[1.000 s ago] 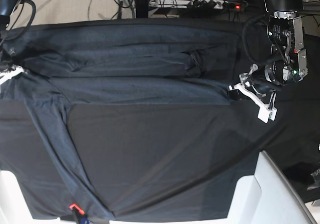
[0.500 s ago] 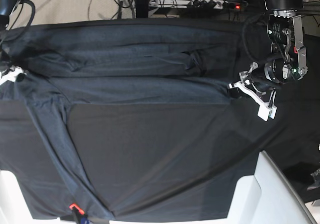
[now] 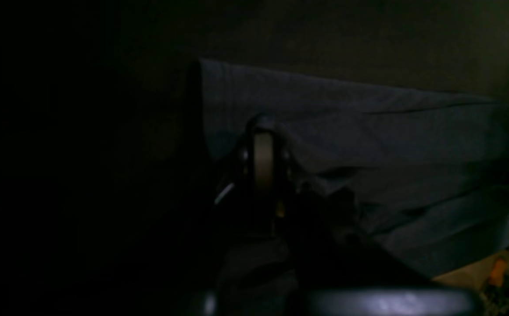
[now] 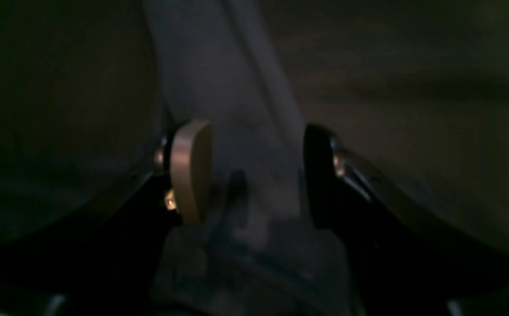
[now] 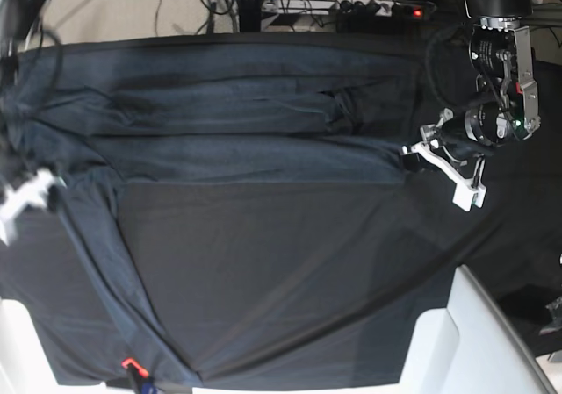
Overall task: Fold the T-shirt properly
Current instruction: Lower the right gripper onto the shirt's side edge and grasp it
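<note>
The T-shirt (image 5: 237, 122) lies folded lengthwise in a band across the upper half of the frame on the black-draped counter (image 5: 290, 280). The fold looks part done; the next move likely calls for regripping its left end. The left end effector (image 5: 420, 155) pinches the shirt's right edge; the right end effector (image 5: 22, 197), at left, stands wide, cloth between its fingers. A strip of the shirt runs down the lower left of the frame.

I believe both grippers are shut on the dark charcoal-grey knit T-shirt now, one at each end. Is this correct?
Not quite. Only the left gripper is shut on the dark charcoal-grey knit T-shirt. The right gripper is open: the right wrist view shows its fingers standing apart, with a strip of the shirt between them.
</note>
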Robot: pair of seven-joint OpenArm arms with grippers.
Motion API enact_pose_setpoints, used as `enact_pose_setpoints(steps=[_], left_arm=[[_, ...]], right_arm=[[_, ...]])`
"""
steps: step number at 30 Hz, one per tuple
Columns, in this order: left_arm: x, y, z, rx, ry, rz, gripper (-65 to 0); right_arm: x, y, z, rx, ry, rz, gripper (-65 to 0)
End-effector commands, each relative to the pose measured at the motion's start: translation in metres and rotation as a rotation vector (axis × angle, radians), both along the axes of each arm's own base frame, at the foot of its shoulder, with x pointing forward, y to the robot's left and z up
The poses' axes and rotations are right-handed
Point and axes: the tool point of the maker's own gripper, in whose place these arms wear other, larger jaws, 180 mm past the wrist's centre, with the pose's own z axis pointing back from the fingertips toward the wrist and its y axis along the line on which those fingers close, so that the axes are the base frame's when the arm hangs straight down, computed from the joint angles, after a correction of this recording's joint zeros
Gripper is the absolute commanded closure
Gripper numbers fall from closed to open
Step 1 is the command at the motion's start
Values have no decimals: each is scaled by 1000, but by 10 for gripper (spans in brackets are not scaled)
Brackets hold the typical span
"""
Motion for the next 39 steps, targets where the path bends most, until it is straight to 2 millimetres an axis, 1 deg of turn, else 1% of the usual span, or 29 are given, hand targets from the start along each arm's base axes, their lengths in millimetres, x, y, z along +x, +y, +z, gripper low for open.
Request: enact_pose_setpoints(steps=[1,3,6,8,11,18,22,25,34,39], left_arm=[[10,2,13,1,-50,-5,0],[10,1,12,-2,-48,-4,0],[9,0,12,-4,-47,-4,0],[9,0,11,-5,-44,-3,0],[9,0,10,-5,-44,-2,0],[8,-1,8,-6,-36,-6,0],[4,-18,2,-6,-16,-64,0],[4,-22,1,-12,-14,-69,0],[5,-17,3,-4,-18,-63,0],[4,-20,1,-7,-13,-71,0]], right_arm=[[19,-13,11,-2,-39,-17,-318],[35,-20,2,31,-30,-40,-318],[49,-25,-16,63,-6,-56,-318],[53,-23,-26,65,13,-45,-318],[52,-17,-42,66,41,-33,-318],[55,-11,-43,64,27,-19,-318],[56,-11,-42,63,20,-20,-317],[57,-12,-41,61,17,-22,-317],[61,-16,-37,57,-17,-31,-318],[61,-16,-37,57,-19,-32,-317]])
